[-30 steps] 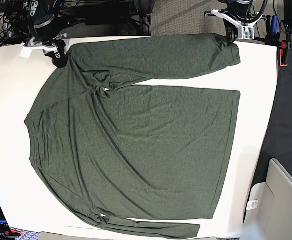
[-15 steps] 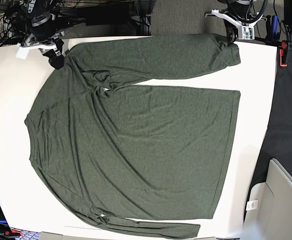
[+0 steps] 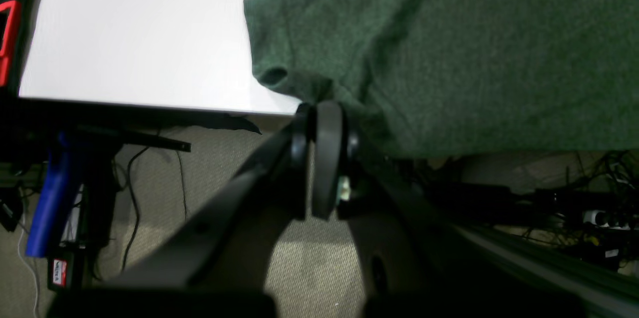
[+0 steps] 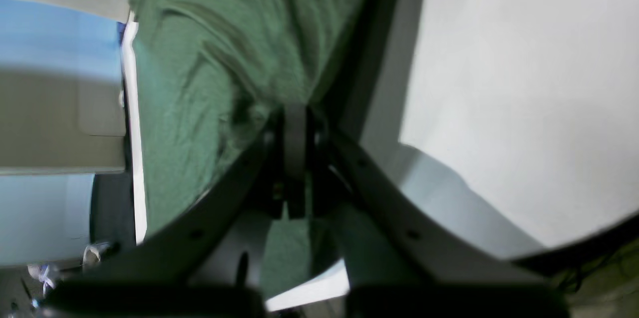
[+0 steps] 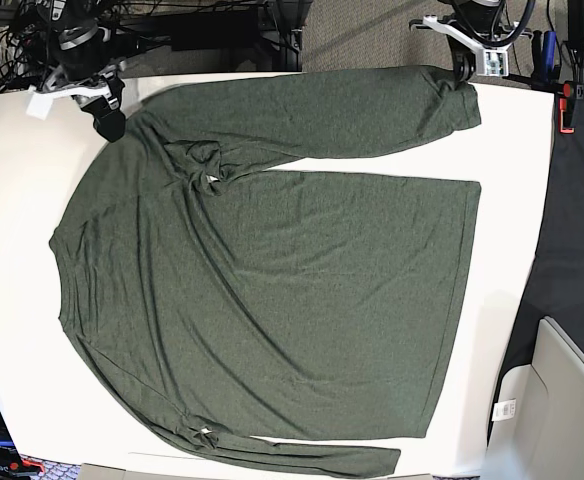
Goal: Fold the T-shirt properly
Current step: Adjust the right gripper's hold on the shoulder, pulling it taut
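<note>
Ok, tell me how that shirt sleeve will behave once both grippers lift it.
The sleeve will probably sag between the left gripper and right gripper; the shirt already bunches near the armpit. It looks thin and light, so it should drag easily across the smooth table.

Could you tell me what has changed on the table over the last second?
The right gripper, jaws shut on the T-shirt at its shoulder, has drawn back toward the table's near-right corner, pulling that shoulder slightly outward. The left gripper has stayed shut on the upper sleeve's cuff, and the rest of the shirt lies flat as before.
</note>
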